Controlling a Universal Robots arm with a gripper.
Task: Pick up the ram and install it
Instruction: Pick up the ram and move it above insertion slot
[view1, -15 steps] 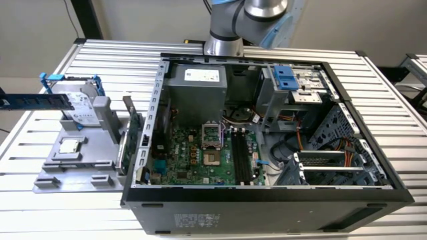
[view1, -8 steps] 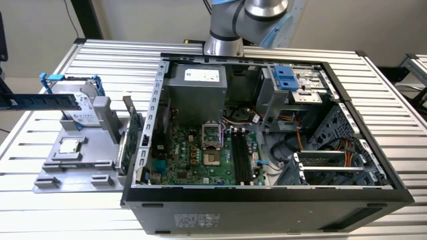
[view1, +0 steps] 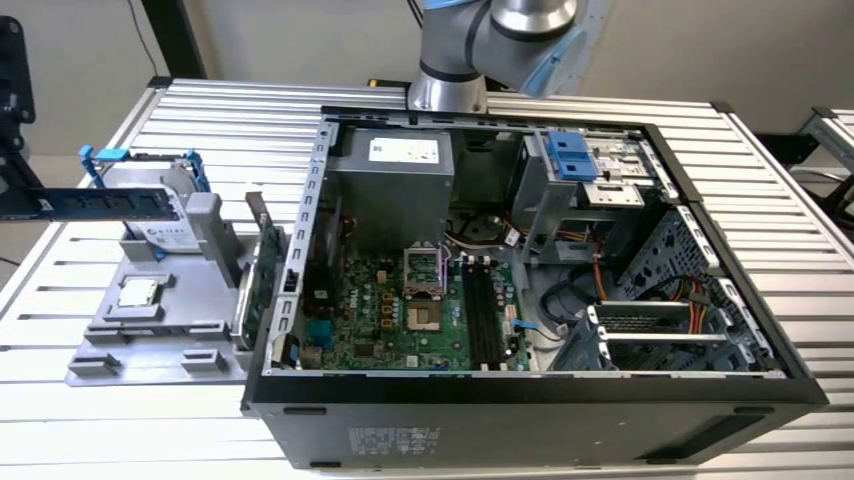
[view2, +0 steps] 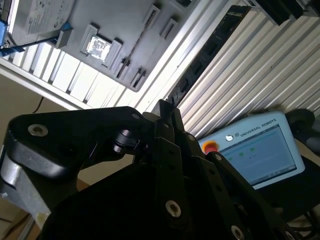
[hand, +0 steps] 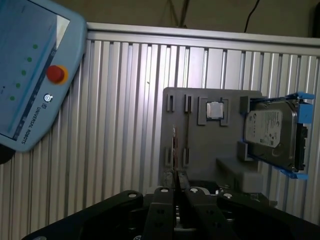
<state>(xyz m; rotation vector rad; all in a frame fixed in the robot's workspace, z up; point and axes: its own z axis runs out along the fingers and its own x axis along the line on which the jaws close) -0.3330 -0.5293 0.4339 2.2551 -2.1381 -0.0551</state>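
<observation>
The ram (view1: 114, 203), a long blue-green stick with dark chips, hangs level in the air at the exterior view's left edge. My gripper (view1: 16, 200) is shut on its middle. It is above the grey holder tray (view1: 147, 345) and well to the left of the open computer case (view1: 534, 395). In the first wrist view the ram (hand: 174, 147) shows edge-on, sticking out from my shut gripper (hand: 177, 175). The second wrist view shows it as a dark strip (view2: 205, 55) running from my gripper (view2: 165, 107). The black memory slots (view1: 483, 315) lie on the green motherboard (view1: 387, 320) inside the case.
The tray holds a hard drive in a blue bracket (view1: 160, 235), a processor chip (view1: 138, 292) and another stick standing upright (view1: 267, 262). A teach pendant (hand: 30, 75) lies on the slatted table (view1: 787, 210). Inside the case are cables (view1: 567, 300) and drive cages (view1: 667, 330).
</observation>
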